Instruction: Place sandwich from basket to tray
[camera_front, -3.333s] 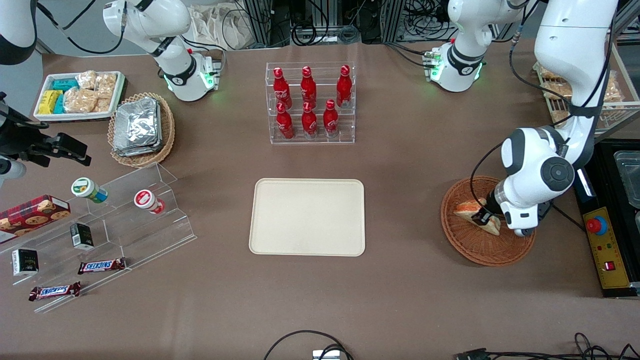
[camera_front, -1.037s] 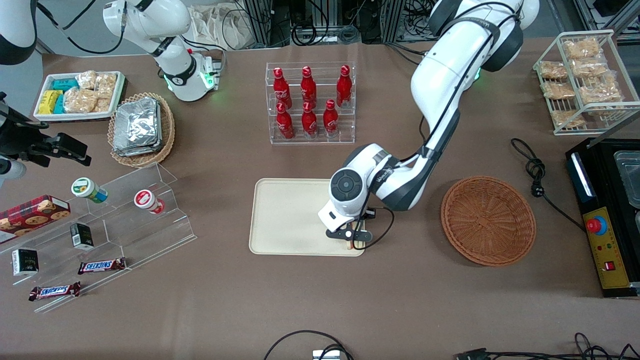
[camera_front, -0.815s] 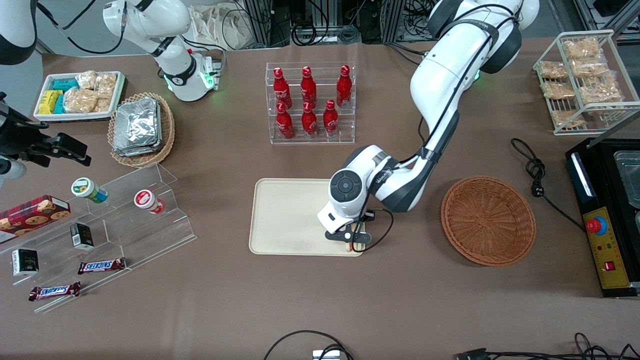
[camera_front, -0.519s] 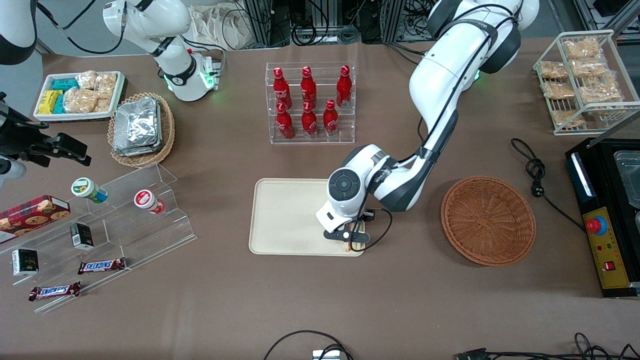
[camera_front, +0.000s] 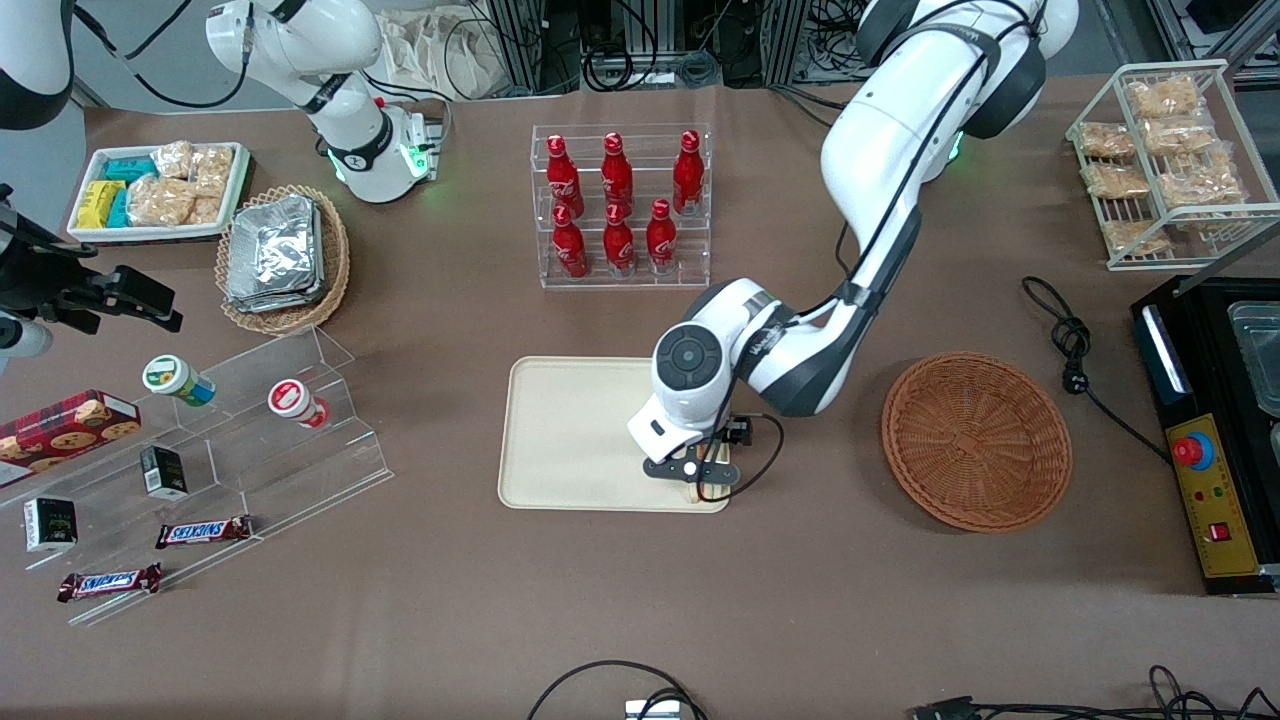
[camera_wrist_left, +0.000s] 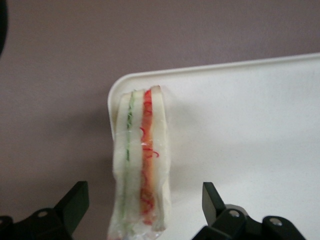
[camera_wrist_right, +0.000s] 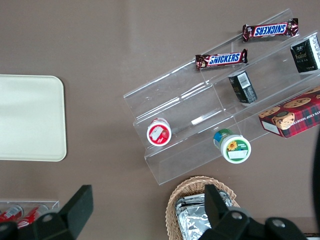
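At the tray's (camera_front: 580, 430) 5 o'clock corner the sandwich (camera_wrist_left: 142, 167) stands on edge on the tray floor, filling stripes up. The gripper (camera_front: 690, 478) hangs over it, fingers (camera_wrist_left: 75, 202) spread wide and clear of the bread – wrist pointing down, forearm rising toward 1 o'clock. The basket (camera_front: 975, 440) sits at 3 o'clock from the tray

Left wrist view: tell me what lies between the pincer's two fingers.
The sandwich stands on edge between the fingers of the open pincer, touching neither, at a corner of the tray. The left wrist view shows this.
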